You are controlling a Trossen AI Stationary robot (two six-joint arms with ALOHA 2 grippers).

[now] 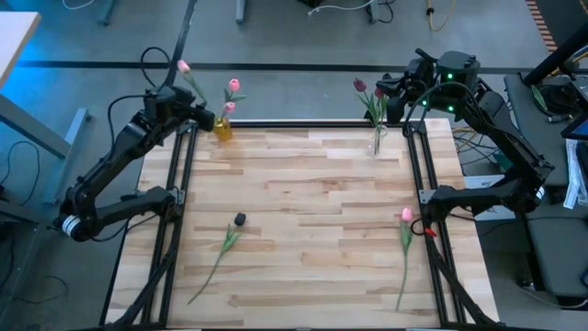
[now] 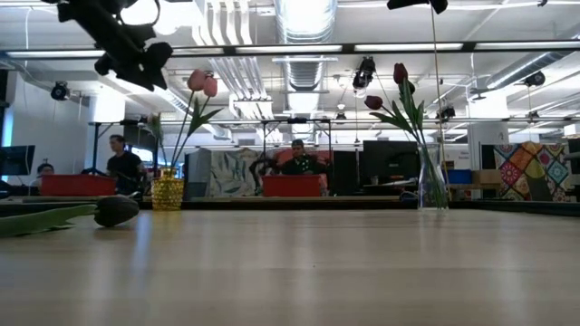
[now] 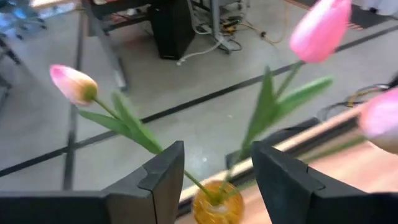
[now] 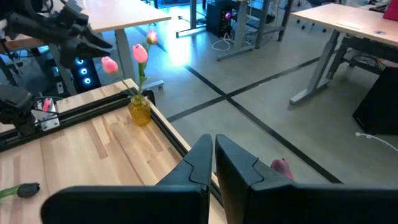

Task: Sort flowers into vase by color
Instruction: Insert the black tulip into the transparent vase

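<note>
A pink tulip has just gone into the yellow vase (image 1: 222,128) at the table's far left corner, I'd say; the left gripper (image 3: 214,177) hangs directly above it, fingers partly open with nothing between them. The pink tulips (image 1: 232,85) stand in that vase. The maroon tulips (image 1: 360,85) stand in the clear vase (image 1: 376,140) toward the far right corner, where the right gripper (image 4: 213,163) waits pinched shut, empty. Next comes lifting clear and fetching the black tulip (image 1: 238,220) lying near the front left, or the pink tulip (image 1: 405,216) lying by the right edge.
</note>
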